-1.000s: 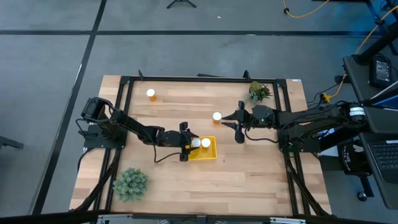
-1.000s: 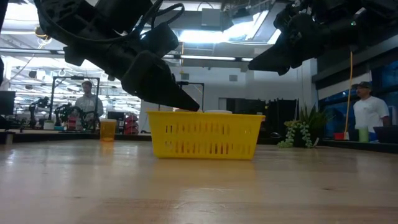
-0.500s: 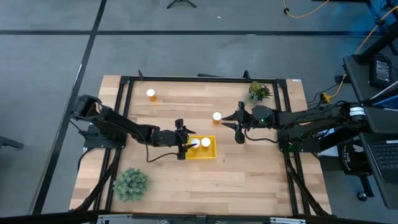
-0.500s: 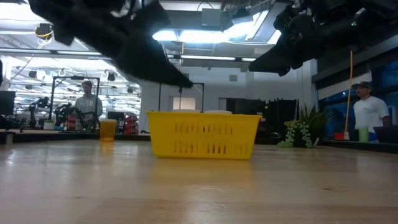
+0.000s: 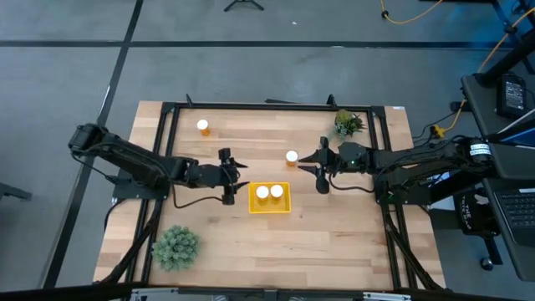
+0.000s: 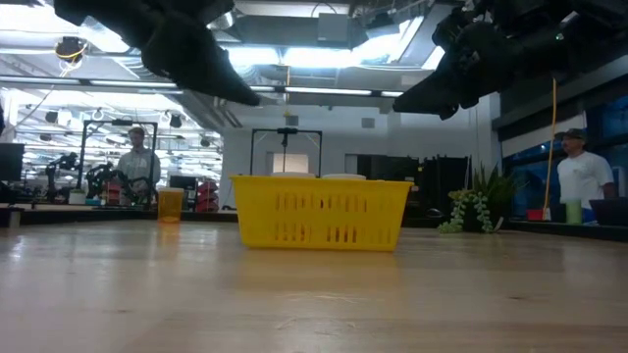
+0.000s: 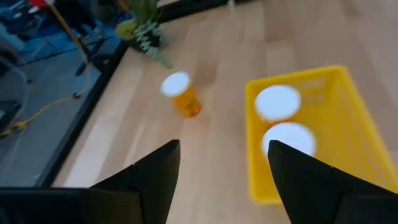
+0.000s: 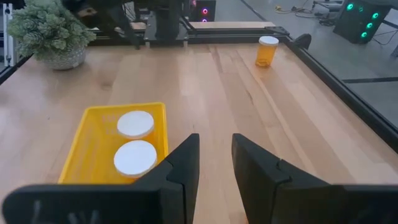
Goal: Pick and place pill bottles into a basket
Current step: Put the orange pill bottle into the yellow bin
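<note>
The yellow basket [image 5: 269, 199] sits mid-table with two white-capped pill bottles [image 5: 262, 192] [image 5: 277, 191] standing in it; it also shows in the low view [image 6: 322, 211]. A third bottle [image 5: 291, 156] stands on the table just beyond the basket, and also shows in the left wrist view [image 7: 180, 94]. Another bottle [image 5: 203, 127] stands at the far left and shows in the right wrist view [image 8: 267, 50]. My left gripper [image 5: 236, 177] is open and empty, left of the basket and above the table [image 7: 221, 168]. My right gripper [image 5: 301, 164] is open and empty, hovering right of the basket beside the third bottle [image 8: 216, 162].
A green spiky plant [image 5: 175, 246] stands at the near left and a smaller one [image 5: 349, 124] at the far right. A black frame [image 5: 276, 107] runs round the table. People stand in the room beyond the table [image 6: 581, 176].
My left gripper has drawn back from over the basket toward the table's left edge and has risen, empty. The two bottles stay in the basket. My right arm has kept still.
</note>
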